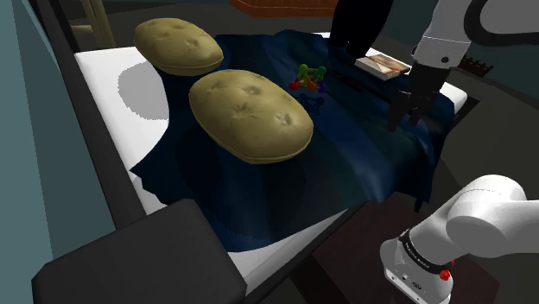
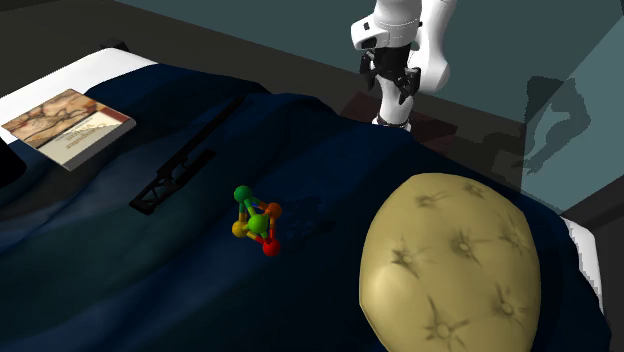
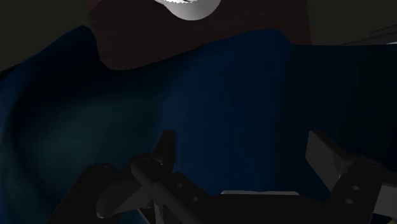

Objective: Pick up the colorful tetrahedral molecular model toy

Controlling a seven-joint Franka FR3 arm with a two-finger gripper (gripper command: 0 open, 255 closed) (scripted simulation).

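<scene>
Approach step: tool (image 1: 406, 119) hangs over bed (image 1: 104, 65) edge, fingers spread, empty. Toy (image 1: 308, 79) sits on blanket (image 1: 259, 190), well apart from tool, near pillow (image 1: 250, 114). Next: carry tool above toy, descend, close.

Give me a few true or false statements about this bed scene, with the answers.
The toy lies on the blue blanket. True.
The gripper holds the toy. False: it is open, over the blanket, well apart from the toy.
Two tan cushions lie on the bed. True.
The book rests on a cushion. False: it lies flat on the bed, apart from both cushions.
</scene>
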